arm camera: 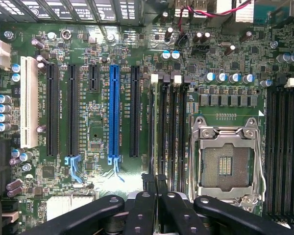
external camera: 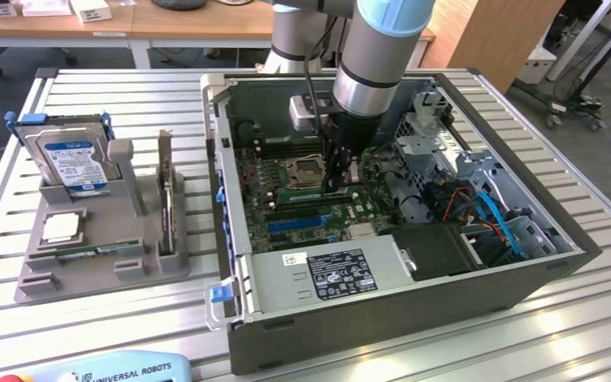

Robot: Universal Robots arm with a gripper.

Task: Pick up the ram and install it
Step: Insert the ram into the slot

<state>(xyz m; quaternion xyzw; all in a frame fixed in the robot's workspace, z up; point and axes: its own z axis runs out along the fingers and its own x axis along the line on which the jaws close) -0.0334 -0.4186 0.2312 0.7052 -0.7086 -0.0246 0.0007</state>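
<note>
Black two-fingered hand [external camera: 334, 183], fingers together, hung mid-frame over dark memory slots [arm camera: 169, 127] on green motherboard [arm camera: 98, 54]; ram seating wanted square, even pressure.

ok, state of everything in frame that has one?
computer case: side open, motherboard exposed.
processor socket: empty.
blue slot: empty.
gripper: fingers shut, down by the memory slots; cannot tell if the ram is between them.
hard drive: upright in the grey holder.
expansion card: upright in the same holder.
</note>
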